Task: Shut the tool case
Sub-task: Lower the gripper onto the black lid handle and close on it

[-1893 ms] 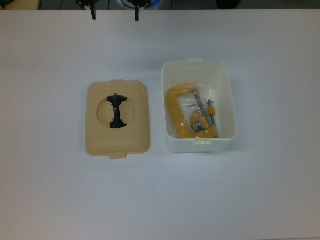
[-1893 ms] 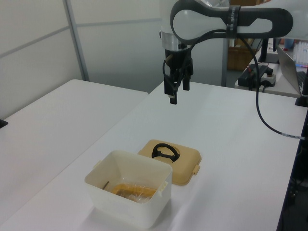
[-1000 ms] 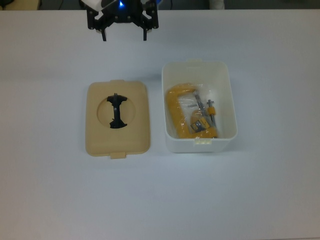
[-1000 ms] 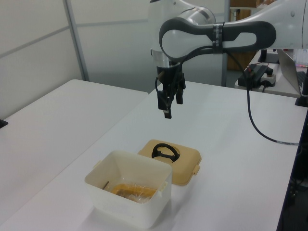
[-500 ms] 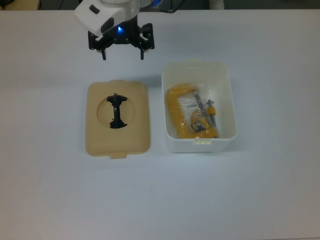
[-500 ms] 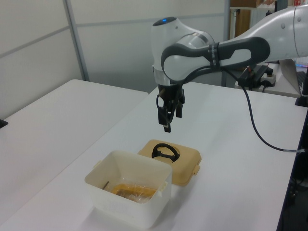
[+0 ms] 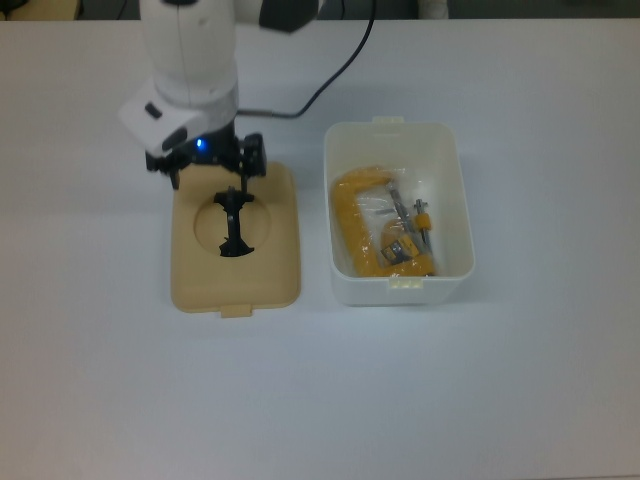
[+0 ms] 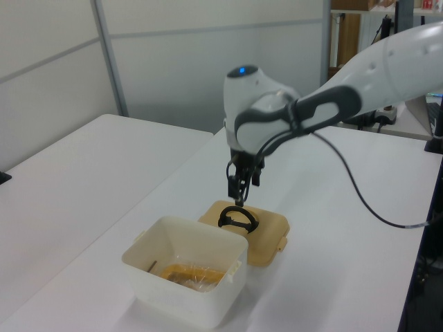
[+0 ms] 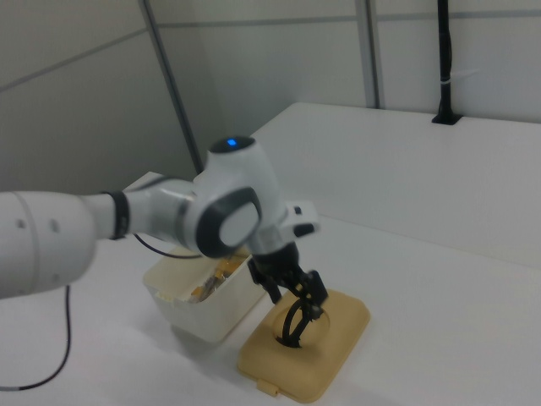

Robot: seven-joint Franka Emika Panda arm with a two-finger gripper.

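The tool case's white tub (image 7: pixel 462 205) stands open on the top view's right with a yellow clamp (image 7: pixel 357 232) in a clear bag inside. Its tan lid (image 7: pixel 272 262) lies flat beside it on the top view's left, black handle (image 7: pixel 236 228) up in the round recess. My gripper (image 7: pixel 209 176) is open and hangs low over the lid's far edge, just above the handle's far end, with nothing held. In the left view the gripper (image 8: pixel 239 194) sits right above the handle (image 8: pixel 237 220), behind the tub (image 8: pixel 183 280). In the right view the gripper (image 9: pixel 308 295) straddles the handle (image 9: pixel 295 326) over the lid (image 9: pixel 341 337).
The case's parts rest on a white table (image 7: pixel 500 380). A black cable (image 7: pixel 335 75) trails from the arm across the table's far side. White wall panels (image 8: pixel 159 62) stand behind the table in the left view.
The gripper has come from the table's far edge toward the lid and lowered, staying open. It now hovers over the handle. Lid and tub have not moved.
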